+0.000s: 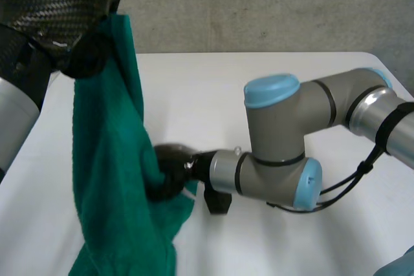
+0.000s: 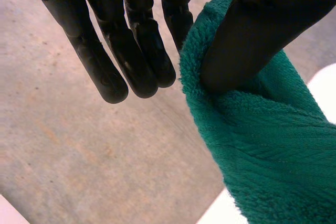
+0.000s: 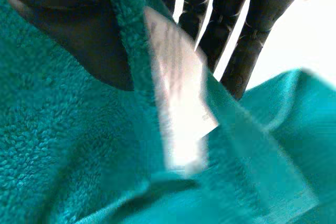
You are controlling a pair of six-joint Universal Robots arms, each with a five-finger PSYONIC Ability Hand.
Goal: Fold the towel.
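Towel: green terry, hanging lengthwise at the left of the white table, its lower end bunched at the near edge.

Left hand: raised at far left, holding the towel's top end up. Thumb presses the cloth toward straight fingers; the towel is pinched between them.

Right hand: low over the table, at the hanging towel's right edge about midway down. Thumb and straight fingers pinch the hem beside a white label.

Right arm: reaches in from the right.
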